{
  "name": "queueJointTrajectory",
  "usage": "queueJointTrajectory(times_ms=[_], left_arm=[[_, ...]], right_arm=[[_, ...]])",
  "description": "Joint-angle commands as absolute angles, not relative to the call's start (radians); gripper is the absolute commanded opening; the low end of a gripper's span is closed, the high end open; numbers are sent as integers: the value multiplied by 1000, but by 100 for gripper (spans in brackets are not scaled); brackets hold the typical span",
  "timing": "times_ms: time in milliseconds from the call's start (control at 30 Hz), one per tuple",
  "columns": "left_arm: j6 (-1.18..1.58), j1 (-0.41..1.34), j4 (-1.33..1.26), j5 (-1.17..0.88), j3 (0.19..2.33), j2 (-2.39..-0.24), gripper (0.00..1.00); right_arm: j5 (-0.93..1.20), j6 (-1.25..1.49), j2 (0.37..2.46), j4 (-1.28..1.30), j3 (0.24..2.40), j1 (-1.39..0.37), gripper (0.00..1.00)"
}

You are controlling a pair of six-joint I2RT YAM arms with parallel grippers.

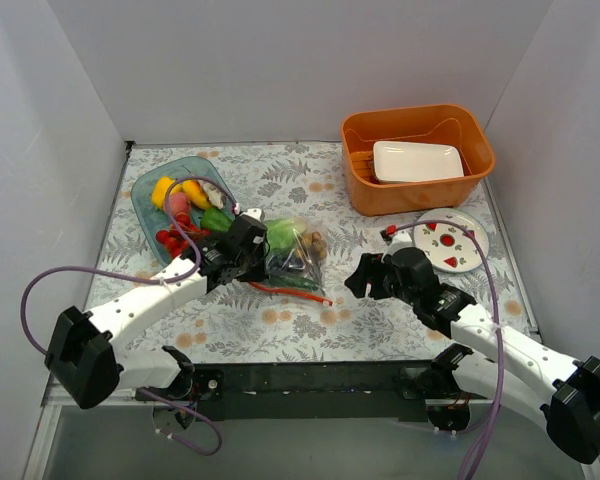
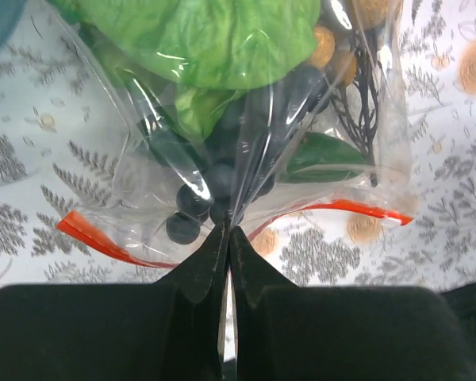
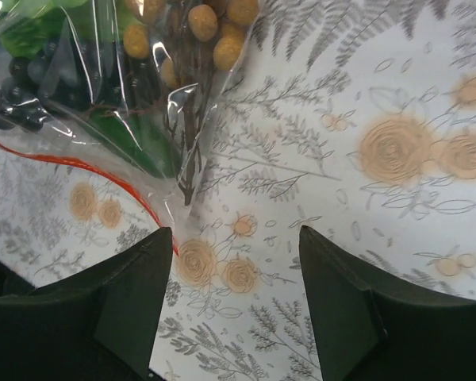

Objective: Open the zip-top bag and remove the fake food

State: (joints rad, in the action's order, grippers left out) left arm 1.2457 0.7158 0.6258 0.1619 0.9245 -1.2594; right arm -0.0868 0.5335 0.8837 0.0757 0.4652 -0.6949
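The zip-top bag lies mid-table, its red-orange zip strip along the near edge. Inside are light-green lettuce, a dark-green cucumber, yellow-brown balls and dark blue berries. My left gripper is at the bag's left side. In the left wrist view it is shut, pinching a fold of the bag's plastic just above the strip. My right gripper is open and empty just right of the bag. In its wrist view the bag's corner lies beyond the left finger.
A teal tray at the back left holds a yellow pepper, red cherry tomatoes and a small green pepper. An orange basket with a white dish stands at the back right. A round patterned plate lies behind the right arm.
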Motion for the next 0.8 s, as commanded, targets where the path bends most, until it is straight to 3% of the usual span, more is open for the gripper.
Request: queueJointTrajectory(times_ms=[0,67,100,167,200,400,567,767], left_arm=[[1296,716,685,69,861,-1157,0],[1308,716,709,93,847,-1128,5],[1315,716,718,97,844,-1118,32],[1333,716,715,63,853,-1080,43],[1345,716,707,43,857,-1068,57],[1460,719,674,-161,867,-1008,52],[1574,741,563,-230,717,-971,44],[1736,848,341,-213,595,-1000,41]], right_arm=[[147,601,874,-64,364,-698,73],[202,659,882,-112,328,-715,73],[216,673,891,-153,313,-716,73],[248,731,897,-198,272,-719,73],[252,747,902,-224,262,-719,72],[290,813,917,-310,226,-729,67],[298,831,968,-389,195,-735,63],[296,853,1046,-443,175,-742,55]])
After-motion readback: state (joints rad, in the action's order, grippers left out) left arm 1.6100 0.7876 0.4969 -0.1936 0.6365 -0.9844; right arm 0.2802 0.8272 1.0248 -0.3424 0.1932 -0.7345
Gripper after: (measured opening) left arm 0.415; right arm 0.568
